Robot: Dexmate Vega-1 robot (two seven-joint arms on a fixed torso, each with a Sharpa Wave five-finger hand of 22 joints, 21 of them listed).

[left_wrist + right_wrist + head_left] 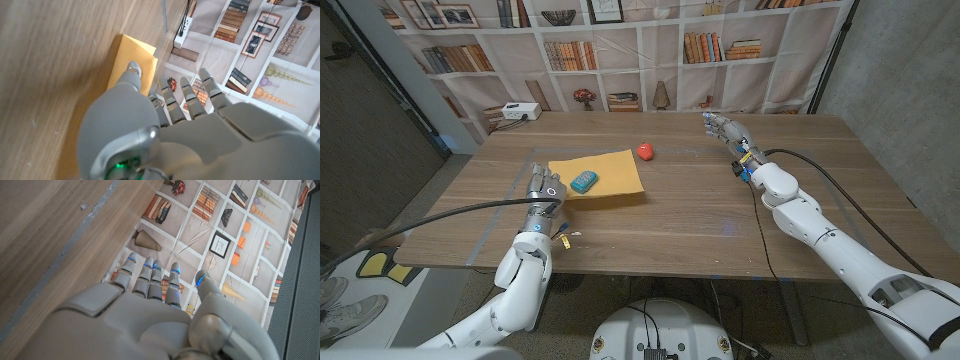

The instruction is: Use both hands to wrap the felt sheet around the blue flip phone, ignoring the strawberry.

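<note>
Left hand holds the left edge of the felt sheet (610, 180) bearing the blue flip phone (584, 182), right hand (725, 129) empty, well apart, past the strawberry (645, 151)

A white box (513, 113) with a cable sits at the far left corner of the wooden desk (670, 220). Behind the desk hangs a bookshelf-printed backdrop (620, 50). A yellow-and-black floor mat (375, 272) lies by the desk's near left corner.

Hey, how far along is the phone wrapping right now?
Done: nothing yet; the blue flip phone lies uncovered on the flat felt sheet. In hand: the left hand holds the sheet's left edge; the right hand is far off, empty. Left: all folding. The strawberry sits beside the sheet.
</note>
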